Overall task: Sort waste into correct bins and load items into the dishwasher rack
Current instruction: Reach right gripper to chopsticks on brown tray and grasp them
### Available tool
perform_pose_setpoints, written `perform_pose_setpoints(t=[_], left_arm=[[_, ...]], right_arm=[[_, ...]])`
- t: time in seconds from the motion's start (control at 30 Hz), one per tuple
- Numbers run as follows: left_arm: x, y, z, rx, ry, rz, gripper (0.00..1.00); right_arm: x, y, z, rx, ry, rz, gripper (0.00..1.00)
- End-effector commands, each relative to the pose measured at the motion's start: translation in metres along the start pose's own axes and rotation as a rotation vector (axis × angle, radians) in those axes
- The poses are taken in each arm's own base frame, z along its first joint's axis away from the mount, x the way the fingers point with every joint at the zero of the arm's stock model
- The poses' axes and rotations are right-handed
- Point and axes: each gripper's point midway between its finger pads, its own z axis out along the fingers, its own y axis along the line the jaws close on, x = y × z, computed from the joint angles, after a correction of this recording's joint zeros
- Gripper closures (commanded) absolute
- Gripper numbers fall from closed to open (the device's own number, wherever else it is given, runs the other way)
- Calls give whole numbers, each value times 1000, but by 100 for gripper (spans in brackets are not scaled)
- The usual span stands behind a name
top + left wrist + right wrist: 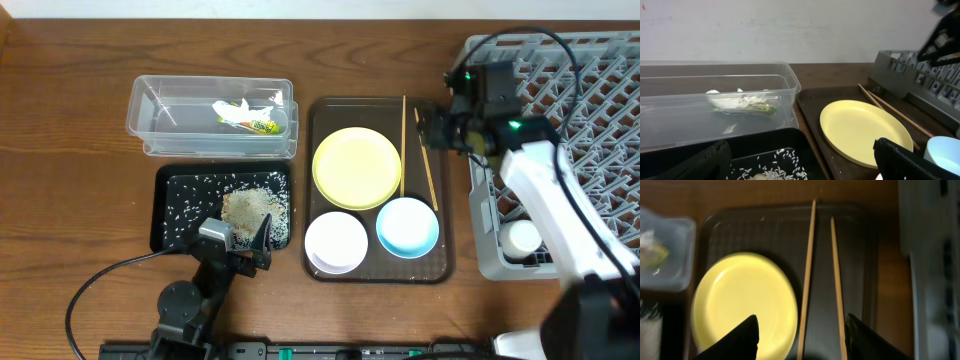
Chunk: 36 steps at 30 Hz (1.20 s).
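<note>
Brown wooden table (60, 120), plain, seemingly off-white wall (790, 25) behind

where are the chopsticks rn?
Overhead view: the chopsticks lie on the brown tray, along its right side, between the yellow plate and the grey rack.

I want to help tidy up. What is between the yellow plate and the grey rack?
The wooden chopsticks lie there on the brown tray, between yellow plate and grey rack. The overhead view shows it.
</note>
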Motion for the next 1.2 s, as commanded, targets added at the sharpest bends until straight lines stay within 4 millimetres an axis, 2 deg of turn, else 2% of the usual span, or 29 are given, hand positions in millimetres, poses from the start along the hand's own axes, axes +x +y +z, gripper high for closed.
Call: perform_pose_setpoints(t=[0.0, 0.17, 0.3, 0.47, 0.57, 0.63, 0.67, 0.7, 0.83, 0.9, 1.03, 1.17], left_arm=[[6, 2, 0, -5, 11, 15, 7], [6, 2, 0, -5, 12, 15, 7], [6, 2, 0, -5, 11, 15, 7], [6, 2, 0, -5, 12, 15, 7], [6, 2, 0, -5, 12, 15, 7], [6, 2, 0, -5, 12, 15, 7], [6, 2, 0, -5, 11, 15, 7], [6, 2, 0, -5, 11, 15, 7], [6, 2, 0, -5, 11, 15, 7], [6, 2, 0, -5, 11, 15, 7], [6, 2, 0, -5, 12, 15, 7], [6, 2, 0, -5, 11, 15, 7]], right_arm=[[-3, 3, 27, 29, 2, -19, 49], [7, 6, 71, 27, 37, -39, 50], [22, 6, 95, 38, 84, -48, 53], [43, -5, 120, 82, 148, -19, 66], [57, -10, 130, 98, 191, -11, 78], [59, -16, 129, 132, 198, -13, 91], [57, -18, 127, 149, 191, -15, 97], [55, -19, 124, 157, 185, -17, 99], [34, -15, 95, 173, 130, -29, 99], [18, -11, 72, 160, 80, -52, 99], [-14, -6, 10, 146, -44, -150, 99], [-44, -24, -52, 249, -204, -150, 99]])
